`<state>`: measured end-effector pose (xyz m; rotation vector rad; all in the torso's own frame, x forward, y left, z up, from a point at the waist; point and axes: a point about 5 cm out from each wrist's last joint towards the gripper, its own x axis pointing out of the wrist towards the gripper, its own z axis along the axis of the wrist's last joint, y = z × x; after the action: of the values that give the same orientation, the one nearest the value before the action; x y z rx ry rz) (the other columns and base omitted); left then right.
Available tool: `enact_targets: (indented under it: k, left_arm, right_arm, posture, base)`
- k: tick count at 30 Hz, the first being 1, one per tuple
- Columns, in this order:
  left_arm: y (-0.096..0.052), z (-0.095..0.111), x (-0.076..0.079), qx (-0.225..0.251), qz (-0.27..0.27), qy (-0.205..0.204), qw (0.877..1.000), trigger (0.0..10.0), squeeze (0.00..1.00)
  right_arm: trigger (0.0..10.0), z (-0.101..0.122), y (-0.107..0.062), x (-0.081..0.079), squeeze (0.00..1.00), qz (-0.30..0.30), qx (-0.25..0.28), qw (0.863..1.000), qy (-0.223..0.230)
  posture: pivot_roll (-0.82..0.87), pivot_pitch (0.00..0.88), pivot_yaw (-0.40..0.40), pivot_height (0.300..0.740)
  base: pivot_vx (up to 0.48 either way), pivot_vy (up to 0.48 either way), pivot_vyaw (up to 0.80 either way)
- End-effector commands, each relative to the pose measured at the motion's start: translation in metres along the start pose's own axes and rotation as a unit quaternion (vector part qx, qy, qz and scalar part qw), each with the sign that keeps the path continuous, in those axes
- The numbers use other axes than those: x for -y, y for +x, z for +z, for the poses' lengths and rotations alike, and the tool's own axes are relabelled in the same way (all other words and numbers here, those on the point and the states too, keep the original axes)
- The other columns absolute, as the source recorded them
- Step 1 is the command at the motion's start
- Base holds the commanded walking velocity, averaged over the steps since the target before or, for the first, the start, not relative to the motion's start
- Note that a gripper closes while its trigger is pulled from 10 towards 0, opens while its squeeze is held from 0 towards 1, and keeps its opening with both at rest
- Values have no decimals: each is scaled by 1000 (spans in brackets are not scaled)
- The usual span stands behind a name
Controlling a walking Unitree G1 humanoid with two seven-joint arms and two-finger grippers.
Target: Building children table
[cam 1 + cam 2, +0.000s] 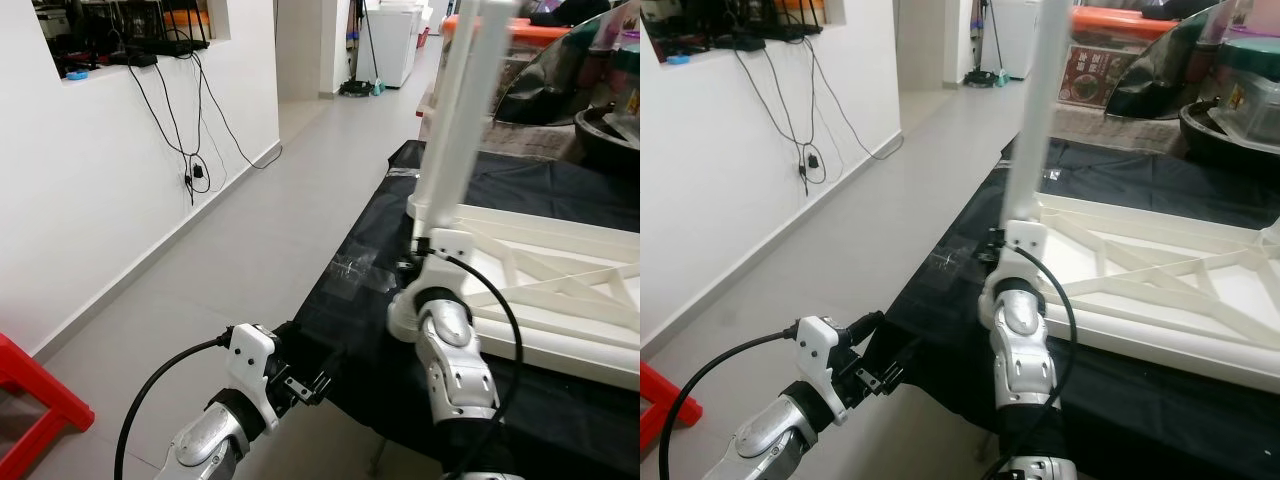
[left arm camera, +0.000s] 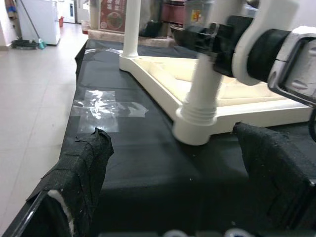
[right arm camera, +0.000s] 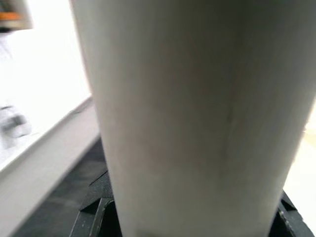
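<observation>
A white plastic table top point(image 1: 560, 290) lies upside down on a black cloth-covered work surface point(image 1: 370, 330), its ribbed underside facing up. The robot's right gripper point(image 2: 210, 37) is clamped around a white table leg point(image 1: 462, 110) that stands upright in the corner socket point(image 2: 196, 126) nearest the robot. The left gripper point(image 1: 310, 385) hangs low off the near edge of the cloth, its padded fingers point(image 2: 86, 163) spread apart and holding nothing. Clear tape point(image 2: 106, 103) fixes the cloth beside that corner. A red stool point(image 1: 35, 400) stands on the grey floor point(image 1: 230, 250).
</observation>
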<state>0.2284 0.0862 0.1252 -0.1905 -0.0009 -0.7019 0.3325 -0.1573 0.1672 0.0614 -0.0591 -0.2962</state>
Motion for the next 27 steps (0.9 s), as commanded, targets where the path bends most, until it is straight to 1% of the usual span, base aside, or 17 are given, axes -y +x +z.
enact_targets:
  k: [1,5,6,7,8,9,10,11,15,16,17,21,22,23,24,26,27]
  left_arm:
    - [0,-2,0,-3,-3,3,1000,10000,0]
    - [0,-2,1,-2,-3,3,1000,10000,0]
    - [0,-2,1,-2,-2,3,1000,10000,0]
    - [0,-2,1,-2,-2,3,1000,10000,0]
    - [0,-2,1,-3,-2,3,1000,10000,0]
    - [0,-2,1,-3,-2,3,1000,10000,0]
    - [0,-2,1,-3,-3,3,1000,10000,0]
    - [0,-3,1,-3,-3,3,1000,10000,0]
    - [-1,-3,0,-4,-4,3,1000,10000,0]
    - [-1,-4,0,-5,-5,3,1000,10000,0]
    - [-1,-4,0,-6,-7,3,1000,10000,0]
    - [0,-5,0,-8,-8,2,1000,10000,0]
    - [0,-6,-1,-8,-9,2,1000,10000,0]
    - [0,-6,-1,-8,-9,2,1000,10000,0]
    - [0,-6,-1,-8,-9,2,1000,10000,0]
    - [0,-6,-1,-8,-9,2,1000,10000,0]
    - [0,-6,-1,-8,-9,2,1000,10000,0]
  right_arm:
    - [0,-4,-4,6,0,-52,-11,998,14]
    - [0,-17,-10,-8,0,-80,-53,995,39]
    - [2431,-19,-10,-14,0,-72,-59,994,51]
    - [2431,-19,-10,-14,0,-72,-59,994,51]
    - [10000,-21,-10,-20,0,-53,-63,995,52]
    - [10000,-21,-10,-20,0,-53,-63,995,52]
    - [10000,-19,-12,-27,878,-34,-61,996,55]
    - [10000,-17,-14,-32,1000,-18,-57,997,57]
    - [10000,-10,-16,-39,1000,14,-37,997,68]
    - [10000,-7,-14,-38,949,30,-23,997,60]
    - [10000,-5,-9,-35,0,40,-19,998,41]
    - [10000,-3,6,-22,0,38,-12,999,-4]
    - [10000,-1,10,-17,0,62,-17,997,34]
    - [10000,-1,10,-17,0,62,-17,997,34]
    - [10000,0,12,-15,0,80,-19,995,63]
    - [10000,0,12,-15,0,80,-19,995,63]
    - [10000,3,16,-14,0,120,-10,990,77]
  posture:
    - [80,15,-11,740]
    - [85,10,-15,740]
    - [87,9,-17,740]
    - [87,9,-17,740]
    - [84,5,-14,740]
    - [84,5,-14,740]
    - [84,2,-17,740]
    - [84,2,-16,740]
    - [78,0,-8,740]
    - [75,0,-7,740]
    - [73,0,-5,740]
    - [70,0,-4,740]
    - [65,0,-3,740]
    - [65,0,-3,740]
    - [65,0,-3,740]
    - [65,0,-3,740]
    - [64,0,-4,740]
  base:
    - [0,0,0]
    - [0,0,0]
    - [0,0,0]
    - [0,0,0]
    - [0,0,0]
    - [0,0,0]
    - [0,0,0]
    - [0,0,0]
    - [0,0,0]
    - [0,0,0]
    - [0,0,0]
    - [0,0,0]
    - [0,0,0]
    - [0,0,0]
    - [0,0,0]
    - [0,0,0]
    - [0,0,0]
